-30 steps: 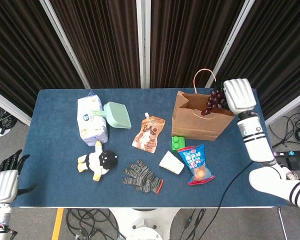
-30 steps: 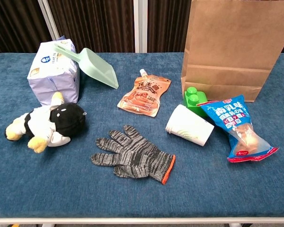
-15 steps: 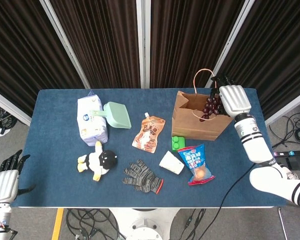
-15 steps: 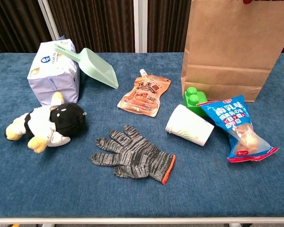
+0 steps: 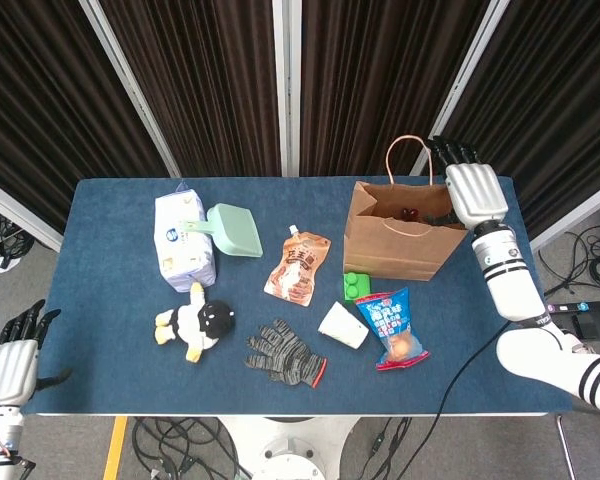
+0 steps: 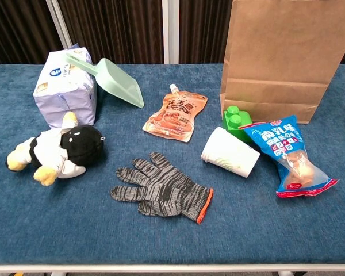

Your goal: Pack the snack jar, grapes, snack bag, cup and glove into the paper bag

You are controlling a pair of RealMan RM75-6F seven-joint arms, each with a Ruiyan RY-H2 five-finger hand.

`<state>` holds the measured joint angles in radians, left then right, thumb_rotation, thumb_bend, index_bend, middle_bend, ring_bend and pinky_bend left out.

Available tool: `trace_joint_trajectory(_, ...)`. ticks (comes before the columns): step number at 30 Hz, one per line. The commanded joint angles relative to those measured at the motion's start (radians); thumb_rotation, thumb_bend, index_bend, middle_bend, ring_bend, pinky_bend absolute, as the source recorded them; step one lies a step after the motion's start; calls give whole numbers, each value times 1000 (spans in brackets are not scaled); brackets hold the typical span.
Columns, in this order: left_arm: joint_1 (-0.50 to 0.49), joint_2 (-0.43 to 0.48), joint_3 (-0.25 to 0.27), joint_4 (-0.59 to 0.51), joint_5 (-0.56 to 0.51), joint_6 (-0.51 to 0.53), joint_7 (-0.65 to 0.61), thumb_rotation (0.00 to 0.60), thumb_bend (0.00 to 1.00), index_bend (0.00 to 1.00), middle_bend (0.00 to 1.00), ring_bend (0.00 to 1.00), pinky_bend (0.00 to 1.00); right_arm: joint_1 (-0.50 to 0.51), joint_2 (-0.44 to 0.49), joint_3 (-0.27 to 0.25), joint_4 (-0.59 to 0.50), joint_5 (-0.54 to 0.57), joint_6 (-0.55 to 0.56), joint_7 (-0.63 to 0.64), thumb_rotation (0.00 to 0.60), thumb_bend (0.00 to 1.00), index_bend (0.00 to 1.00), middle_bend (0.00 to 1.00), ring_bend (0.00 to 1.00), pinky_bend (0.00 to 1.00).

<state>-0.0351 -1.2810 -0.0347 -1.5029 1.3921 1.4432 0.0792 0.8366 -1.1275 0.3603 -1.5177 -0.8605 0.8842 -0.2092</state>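
The brown paper bag (image 5: 400, 240) (image 6: 282, 63) stands upright at the back right of the table. A bit of the dark grapes (image 5: 408, 213) shows inside its mouth. My right hand (image 5: 474, 190) hovers over the bag's right rim, empty, with its fingers stretched out. In front of the bag lie the blue snack bag (image 5: 395, 328) (image 6: 287, 158), the white cup (image 5: 342, 325) (image 6: 230, 151) on its side, and the grey glove (image 5: 285, 352) (image 6: 161, 190). My left hand (image 5: 8, 365) hangs open off the table's front left corner. No snack jar is visible.
A green block (image 5: 356, 286) (image 6: 237, 119) sits against the bag's front. An orange drink pouch (image 5: 298, 265) lies mid-table. At the left are a tissue pack (image 5: 184, 240), a pale green scoop (image 5: 234, 230) and a plush cow (image 5: 195, 322).
The right hand carried the grapes over the bag's mouth and let them go; they now lie inside the bag. The hand has drawn back slightly to the right. The left hand stayed still.
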Motion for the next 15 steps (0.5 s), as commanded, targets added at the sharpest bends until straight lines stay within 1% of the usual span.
trace_joint_trajectory(1, 1, 0, 0, 0, 0, 0, 0, 600, 116, 216, 144, 110, 134, -23, 1, 11, -15, -58, 40, 62, 600, 0, 0, 37, 0, 40)
trace_joint_trajectory(3, 1, 0, 0, 0, 0, 1, -1, 600, 116, 216, 144, 110, 134, -54, 7, 15, -26, -128, 90, 124, 600, 0, 0, 74, 0, 41)
trace_joint_trajectory(4, 1, 0, 0, 1, 0, 1, -1, 600, 115, 216, 144, 110, 134, -82, 14, 11, -35, -184, 130, 170, 600, 0, 0, 93, 0, 46)
trace_joint_trajectory(6, 1, 1, -1, 1, -1, 0, -1, 600, 115, 216, 144, 111, 134, -128, 35, -4, -57, -275, 186, 245, 600, 0, 0, 165, 2, 113)
trace_joint_trajectory(7, 0, 2, -1, 0, -1, -1, -1, 600, 115, 216, 144, 111, 134, -163, 53, -18, -77, -336, 225, 303, 600, 0, 6, 215, 23, 173)
trace_joint_trajectory(8, -1, 2, -2, 0, -1, -2, 0, 600, 116, 216, 144, 111, 134, -191, 66, -29, -92, -383, 257, 351, 600, 4, 21, 247, 48, 212)
trace_joint_trajectory(10, -5, 3, -3, -2, 0, -4, 3, 600, 116, 216, 144, 110, 134, -253, 99, -68, -118, -498, 327, 465, 600, 31, 94, 318, 134, 308)
trace_joint_trajectory(12, -8, 4, -5, -5, 1, -6, 7, 600, 116, 216, 144, 110, 134, -302, 123, -108, -126, -590, 388, 547, 600, 70, 212, 400, 233, 415)
trace_joint_trajectory(13, -10, 5, -6, -7, 3, -6, 9, 600, 116, 216, 143, 110, 134, -331, 136, -137, -123, -647, 425, 591, 600, 81, 262, 438, 278, 457)
trace_joint_trajectory(15, -13, 7, -8, -11, 6, -5, 12, 600, 116, 216, 143, 110, 134, -370, 154, -182, -117, -714, 464, 651, 600, 96, 325, 486, 327, 507)
